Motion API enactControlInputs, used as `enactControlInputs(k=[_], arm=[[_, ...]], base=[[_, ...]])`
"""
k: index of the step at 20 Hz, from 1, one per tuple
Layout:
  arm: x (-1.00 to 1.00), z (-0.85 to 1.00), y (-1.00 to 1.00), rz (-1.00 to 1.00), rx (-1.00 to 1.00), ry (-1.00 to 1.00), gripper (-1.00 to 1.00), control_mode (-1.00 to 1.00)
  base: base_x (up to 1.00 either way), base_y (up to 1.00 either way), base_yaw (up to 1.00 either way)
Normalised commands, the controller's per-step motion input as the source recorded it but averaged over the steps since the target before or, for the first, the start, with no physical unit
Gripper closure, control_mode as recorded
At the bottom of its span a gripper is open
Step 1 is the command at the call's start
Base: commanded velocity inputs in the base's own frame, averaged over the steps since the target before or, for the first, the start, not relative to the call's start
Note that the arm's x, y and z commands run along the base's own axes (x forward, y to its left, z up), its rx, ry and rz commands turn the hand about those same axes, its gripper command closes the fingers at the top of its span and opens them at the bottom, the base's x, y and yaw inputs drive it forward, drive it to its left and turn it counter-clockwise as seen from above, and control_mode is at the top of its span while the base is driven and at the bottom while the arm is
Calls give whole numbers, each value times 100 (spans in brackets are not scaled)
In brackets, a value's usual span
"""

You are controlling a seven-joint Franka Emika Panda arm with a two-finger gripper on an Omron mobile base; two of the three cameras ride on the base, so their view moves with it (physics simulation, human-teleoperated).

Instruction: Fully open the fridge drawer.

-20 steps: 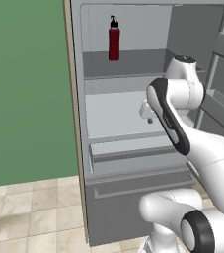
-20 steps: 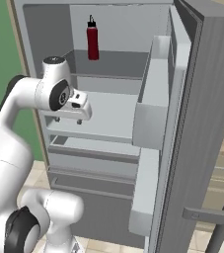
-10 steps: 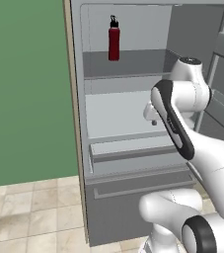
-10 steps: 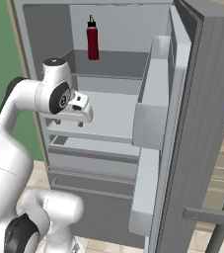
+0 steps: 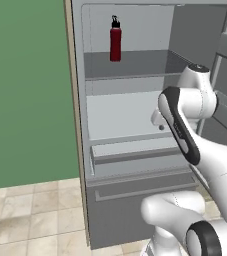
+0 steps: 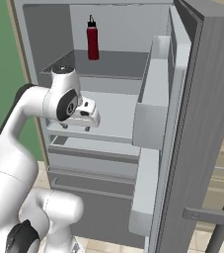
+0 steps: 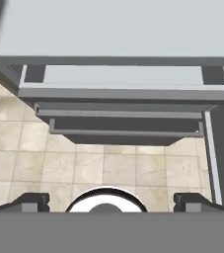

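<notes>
The fridge drawer is a wide, shallow light-grey box under the middle shelf, with a darker strip along its front edge. It also shows as the drawer and, from above, as the drawer, its front a little forward of the shelf. My gripper hangs in front of the middle shelf, just above the drawer, pointing down and touching nothing. In the hand view the gripper is open, its dark fingertips far apart with nothing between them. The arm hides all but one fingertip in the left base view.
A red bottle stands on the upper shelf. Below the drawer sits the dark-grey front panel with a bar handle. The open fridge door with its bins stands at the right. A green wall is at the left, above a tiled floor.
My hand has drifted slightly right and down in front of the shelf. The drawer has not moved.
</notes>
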Motion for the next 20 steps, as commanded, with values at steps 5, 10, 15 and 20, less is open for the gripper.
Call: enactControlInputs(k=[5, 10, 15, 20], arm=[[12, -39, 0, 0, 0, 0, -100, -100], [25, -30, 0, 0, 0, 0, -100, -100], [48, -25, -3, 0, 0, 0, -100, -100], [50, -25, -10, 0, 0, 0, -100, -100]], base=[[0, 0, 0], [0, 0, 0], [0, 0, 0], [0, 0, 0]])
